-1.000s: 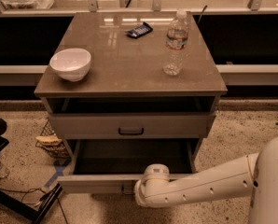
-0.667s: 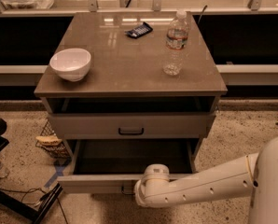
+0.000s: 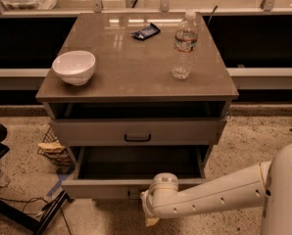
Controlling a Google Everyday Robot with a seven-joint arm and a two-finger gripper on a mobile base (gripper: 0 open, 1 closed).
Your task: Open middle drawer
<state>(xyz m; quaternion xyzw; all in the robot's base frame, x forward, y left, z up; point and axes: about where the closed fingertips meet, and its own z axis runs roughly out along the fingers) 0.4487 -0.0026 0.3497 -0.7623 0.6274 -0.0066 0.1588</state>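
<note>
The cabinet [image 3: 136,77] has a drawer under its top, slightly out, with a black bar handle [image 3: 137,137]. Below it the middle drawer [image 3: 107,187] is pulled out toward me, and its shadowed interior [image 3: 138,161] holds nothing I can see. My gripper [image 3: 147,207] is at the centre of that drawer's front, at its lower edge where the handle sits. The white wrist [image 3: 161,187] and forearm [image 3: 219,197] reach in from the lower right and cover it.
On the cabinet top stand a white bowl [image 3: 74,66], a clear water bottle [image 3: 184,44] and a dark blue packet [image 3: 146,32]. A wire basket [image 3: 52,146] sits on the floor at the left, with black equipment and cables [image 3: 18,207] at the lower left.
</note>
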